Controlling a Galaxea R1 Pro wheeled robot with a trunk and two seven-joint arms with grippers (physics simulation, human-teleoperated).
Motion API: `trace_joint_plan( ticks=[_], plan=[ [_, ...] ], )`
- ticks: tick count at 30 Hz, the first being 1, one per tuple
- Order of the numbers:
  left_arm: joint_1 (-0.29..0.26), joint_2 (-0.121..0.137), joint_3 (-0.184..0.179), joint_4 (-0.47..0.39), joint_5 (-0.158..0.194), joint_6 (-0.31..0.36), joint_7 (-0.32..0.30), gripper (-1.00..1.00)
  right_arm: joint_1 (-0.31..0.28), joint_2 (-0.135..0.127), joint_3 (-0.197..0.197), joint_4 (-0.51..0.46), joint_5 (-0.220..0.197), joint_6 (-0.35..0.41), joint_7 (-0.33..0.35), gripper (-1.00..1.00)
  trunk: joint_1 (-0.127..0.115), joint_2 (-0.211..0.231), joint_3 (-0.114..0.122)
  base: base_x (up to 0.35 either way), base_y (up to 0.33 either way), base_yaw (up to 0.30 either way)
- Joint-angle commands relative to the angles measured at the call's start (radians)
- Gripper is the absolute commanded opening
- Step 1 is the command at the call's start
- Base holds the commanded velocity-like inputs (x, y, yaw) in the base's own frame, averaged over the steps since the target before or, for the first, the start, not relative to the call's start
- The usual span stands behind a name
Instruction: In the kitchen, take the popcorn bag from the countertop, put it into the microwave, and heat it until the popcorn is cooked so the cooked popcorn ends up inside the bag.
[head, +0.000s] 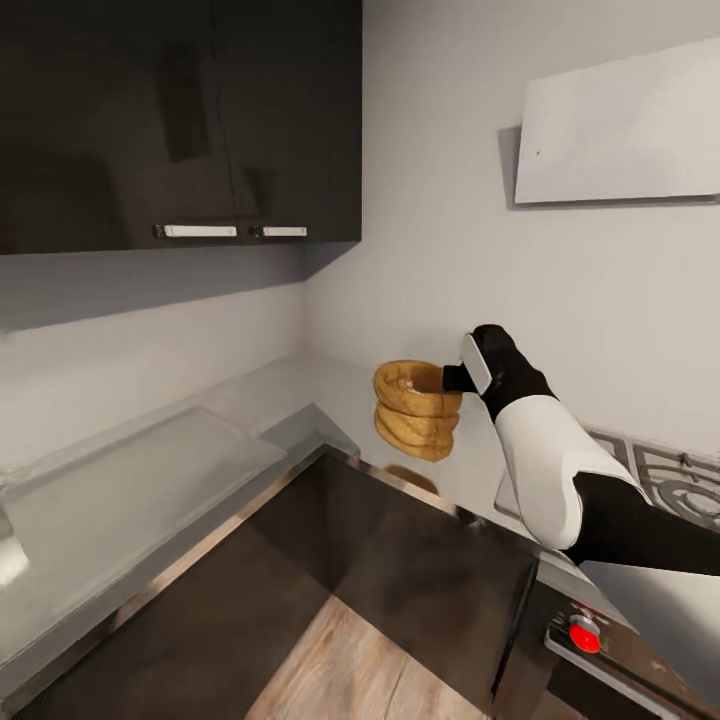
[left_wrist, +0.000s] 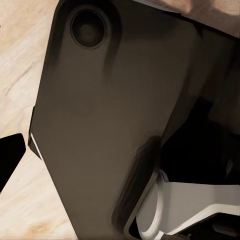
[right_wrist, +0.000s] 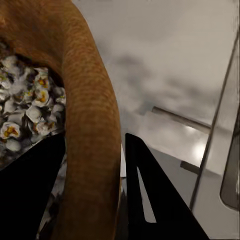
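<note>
The popcorn bag, a tan-brown wrinkled sack with a rolled rim, hangs a little above the grey countertop and casts a shadow beneath it. My right gripper is shut on the bag's rim from the right side. In the right wrist view the rim runs between the two black fingers of the right gripper, and white and yellow popped popcorn lies inside the bag. The microwave is out of view. A black finger-like shape sits at the edge of the left wrist view.
Dark upper cabinets hang over the countertop's corner. A white range hood is on the right wall above stove burners. A red knob sits on the dark oven front. The left wrist view faces the robot's dark base over wood floor.
</note>
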Motion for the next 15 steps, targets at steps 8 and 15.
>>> trace_joint_plan(
  ticks=[8, 15],
  plan=[
    [0.000, -0.003, 0.004, 0.000, 0.001, -0.001, 0.001, 1.00, -0.001, -0.005, -0.005, -0.005, 0.001, -0.107, -0.003, -1.00, 0.000, -0.001, -0.001, -0.345, 0.000, 0.000],
    [0.000, -0.003, 0.004, 0.000, 0.001, -0.001, 0.002, 1.00, -0.001, -0.001, -0.005, -0.005, 0.012, -0.160, -0.013, -1.00, 0.000, -0.001, -0.001, -0.345, 0.000, 0.000]
  ],
)
